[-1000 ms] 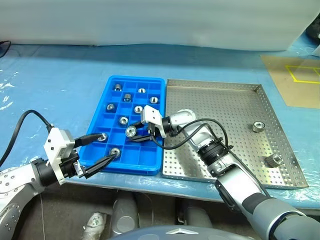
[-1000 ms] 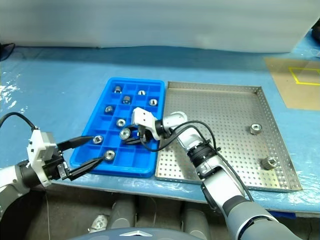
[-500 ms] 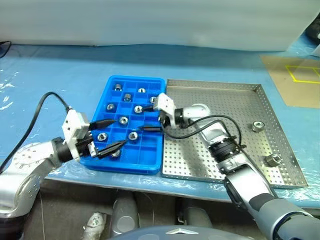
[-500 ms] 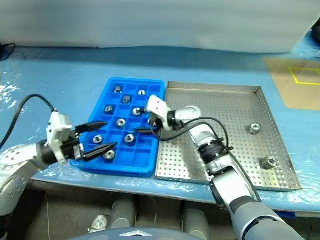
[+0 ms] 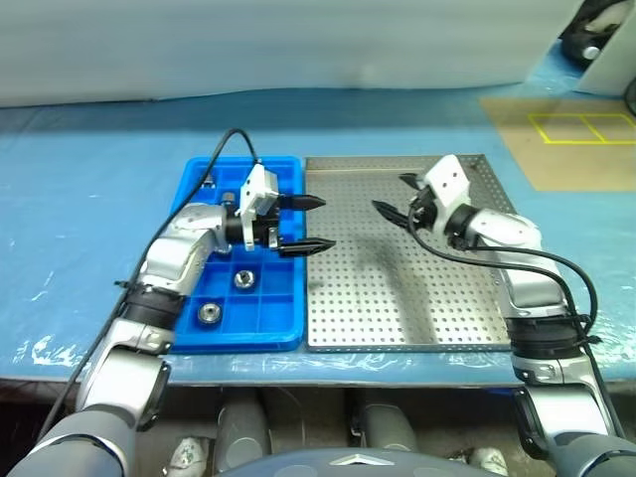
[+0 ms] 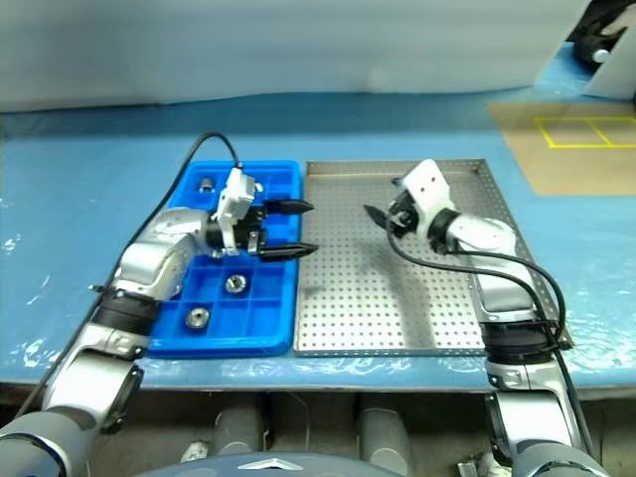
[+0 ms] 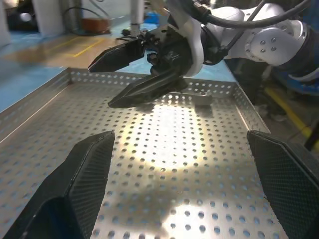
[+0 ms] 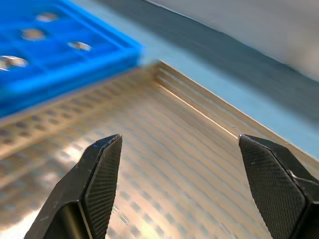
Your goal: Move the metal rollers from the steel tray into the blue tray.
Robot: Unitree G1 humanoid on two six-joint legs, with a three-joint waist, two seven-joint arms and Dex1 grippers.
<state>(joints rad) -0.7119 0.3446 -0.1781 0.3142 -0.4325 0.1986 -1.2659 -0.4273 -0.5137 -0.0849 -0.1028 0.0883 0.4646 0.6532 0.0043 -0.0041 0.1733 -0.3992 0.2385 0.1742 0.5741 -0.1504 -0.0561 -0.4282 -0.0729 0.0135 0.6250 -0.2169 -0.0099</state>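
In the left eye view we see the left gripper [image 5: 316,223] with its two black fingers spread wide and nothing between them; it hangs at the frame's centre, over the seam where the bright blue plastic compartment tray [image 5: 191,330] meets the large square perforated steel tray [image 5: 397,333]. Its arm rises from the lower left, and the gripper points toward the right of the frame. The right gripper [image 5: 391,196], right of centre, also stands wide and empty above the steel tray, pointing left toward the other gripper; its arm rises from the lower right with a black cable looping along it. In the blue tray we make out small shiny silver metal rollers [image 5: 241,280], each in its own compartment, at centre left and lower left. The part of the steel tray's floor that shows is bare; the right arm hides the rest.

In the right eye view we see the same layout, with one more roller showing near the blue tray's upper left corner.

In the left wrist view, the left fingers [image 7: 84,174] stand far apart over the holed steel floor, and the right gripper faces them, spread.

In the right wrist view, the right fingers [image 8: 102,174] are wide apart above the steel tray, with the blue tray and rollers beyond.
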